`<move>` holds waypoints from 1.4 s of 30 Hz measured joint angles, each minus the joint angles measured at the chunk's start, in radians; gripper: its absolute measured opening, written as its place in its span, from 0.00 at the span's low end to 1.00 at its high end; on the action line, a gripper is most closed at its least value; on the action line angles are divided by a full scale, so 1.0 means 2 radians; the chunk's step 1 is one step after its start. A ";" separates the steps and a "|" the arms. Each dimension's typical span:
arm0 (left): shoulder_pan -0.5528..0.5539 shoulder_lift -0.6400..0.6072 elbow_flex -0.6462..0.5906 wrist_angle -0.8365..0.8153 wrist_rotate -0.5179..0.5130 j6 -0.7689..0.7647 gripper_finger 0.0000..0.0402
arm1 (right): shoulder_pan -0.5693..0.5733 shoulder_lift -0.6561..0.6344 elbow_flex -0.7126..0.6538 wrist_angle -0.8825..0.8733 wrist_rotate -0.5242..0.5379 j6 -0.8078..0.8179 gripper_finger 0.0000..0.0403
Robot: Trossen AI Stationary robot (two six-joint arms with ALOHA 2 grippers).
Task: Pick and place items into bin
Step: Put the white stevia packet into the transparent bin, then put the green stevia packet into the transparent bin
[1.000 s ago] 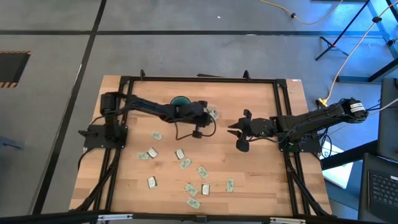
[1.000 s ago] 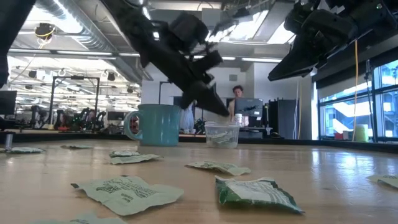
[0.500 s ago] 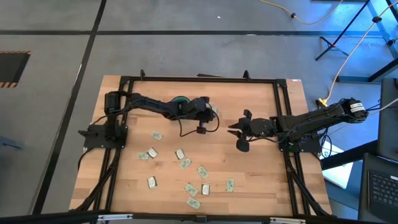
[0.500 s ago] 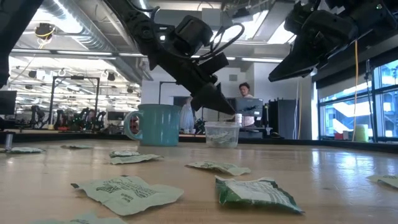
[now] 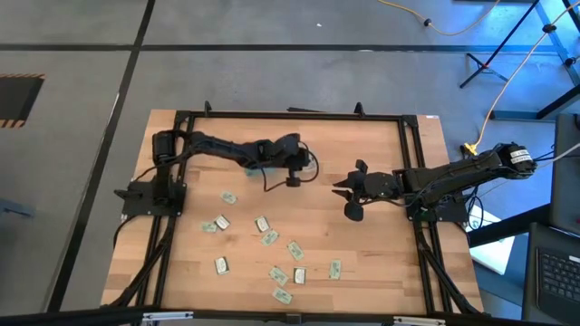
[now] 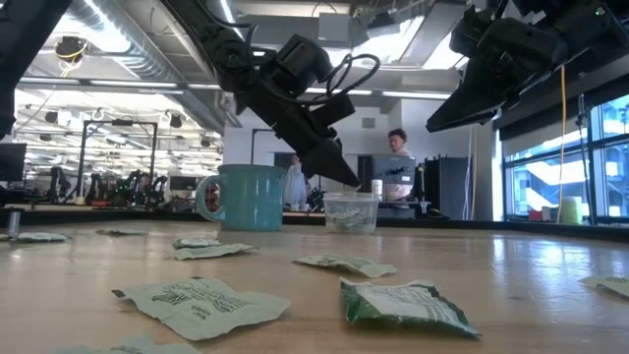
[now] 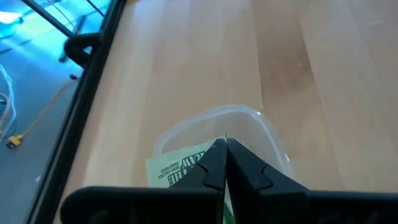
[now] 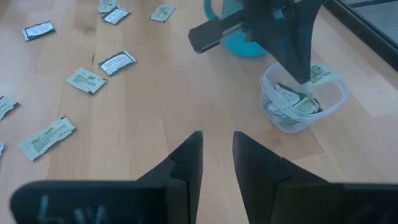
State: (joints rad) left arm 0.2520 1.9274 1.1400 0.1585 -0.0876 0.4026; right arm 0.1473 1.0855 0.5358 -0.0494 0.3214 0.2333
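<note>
The left gripper (image 7: 225,149) hangs over the clear bin (image 8: 303,98) beside the teal mug (image 6: 240,198), fingers clamped on a green packet (image 7: 176,172). The right gripper (image 8: 217,155) waits, fingers apart. Packets (image 5: 269,238) lie on the wooden table (image 5: 381,254); a person (image 6: 395,147) stands in the room behind.

From overhead my light is even and bright, the table (image 5: 362,263) showing only faint shadows. At table height the ceiling strip lights (image 6: 118,44) glare, and both arms go dark against them. The nearest packets (image 6: 201,303) look soft. Blue light tints the floor beside the table in my left wrist view.
</note>
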 joint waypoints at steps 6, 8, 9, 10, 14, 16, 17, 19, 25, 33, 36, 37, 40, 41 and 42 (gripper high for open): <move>0.001 0.002 0.000 -0.006 0.002 -0.016 0.01 | 0.000 0.000 0.000 0.000 0.000 0.000 0.23; 0.001 0.002 0.000 -0.009 0.002 -0.022 0.02 | 0.000 0.000 0.000 0.000 0.000 0.000 0.23; 0.001 0.002 0.000 -0.010 0.002 -0.026 0.03 | 0.000 0.000 0.000 0.000 0.000 0.000 0.23; 0.001 0.002 0.000 -0.010 0.002 -0.031 0.03 | 0.000 0.000 0.000 0.000 0.000 0.000 0.23; 0.001 0.002 0.000 -0.011 0.000 -0.039 0.07 | 0.000 0.000 0.000 0.000 0.000 0.000 0.23; 0.001 0.002 0.000 -0.009 0.000 -0.039 0.08 | 0.000 0.000 0.000 0.000 0.000 0.000 0.23; 0.001 0.002 0.000 -0.008 0.000 -0.039 0.09 | 0.000 0.000 0.000 0.000 0.000 0.000 0.23; -0.002 0.000 0.000 -0.007 0.000 -0.039 0.11 | 0.000 0.000 0.000 0.000 0.000 -0.001 0.23; -0.031 -0.051 0.000 -0.052 0.003 0.006 0.13 | 0.000 0.000 0.000 -0.013 0.000 0.000 0.23; -0.093 -0.139 -0.002 -0.274 0.009 0.023 0.13 | 0.002 0.000 0.000 -0.021 0.000 0.012 0.23; -0.115 -0.154 -0.013 -0.339 0.045 0.027 0.15 | 0.002 0.000 0.000 -0.023 0.000 0.012 0.23; -0.122 -0.156 -0.018 -0.353 0.062 0.030 0.16 | 0.002 0.000 0.000 -0.022 0.000 0.012 0.23; -0.144 -0.155 -0.040 -0.354 0.096 0.030 0.19 | 0.002 0.000 0.000 -0.023 0.000 0.012 0.23; -0.151 -0.155 -0.048 -0.355 0.097 0.028 0.20 | 0.002 0.000 0.000 -0.023 0.000 0.013 0.23; -0.156 -0.155 -0.057 -0.356 0.095 0.028 0.22 | 0.002 0.000 0.000 -0.023 0.000 0.013 0.23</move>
State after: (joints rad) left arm -0.0604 1.6184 1.0265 -0.5533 0.1032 0.4591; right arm 0.1509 1.0859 0.5365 -0.0952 0.3207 0.2584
